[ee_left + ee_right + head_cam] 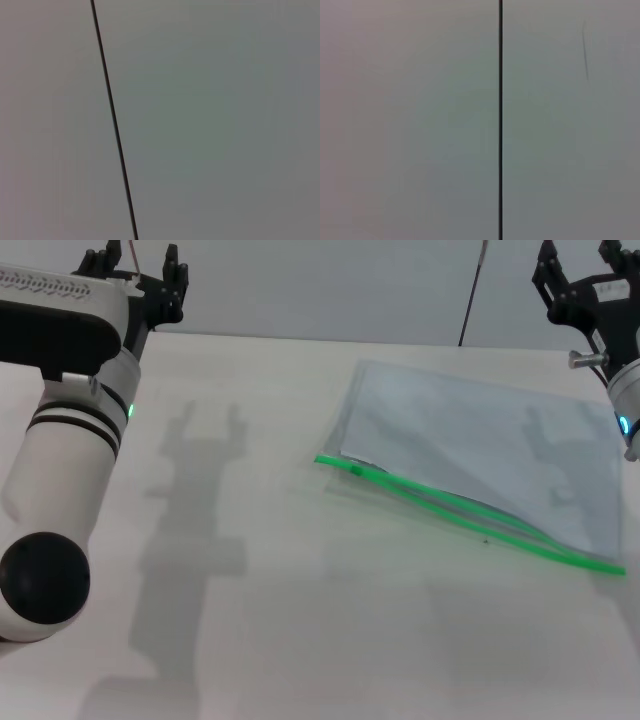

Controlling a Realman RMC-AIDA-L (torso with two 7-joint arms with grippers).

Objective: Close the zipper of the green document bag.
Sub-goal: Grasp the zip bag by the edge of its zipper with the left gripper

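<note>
The green document bag (pixel 480 445) lies flat on the white table, right of centre, a translucent pale blue-grey pouch. Its zipper (pixel 470 508) runs along the near long edge as a bright green strip, and its two green lines stand apart in the middle. A small green slider tab (pixel 356 470) sits near the strip's left end. My left gripper (pixel 138 262) is raised at the far left, open and holding nothing. My right gripper (pixel 578 255) is raised at the far right beyond the bag, also open. Both wrist views show only a plain wall with a dark line.
The white table (pixel 300 620) stretches in front of and left of the bag. My left arm's white forearm (pixel 70 450) hangs over the table's left side. A thin dark cable (pixel 472 295) runs down the back wall.
</note>
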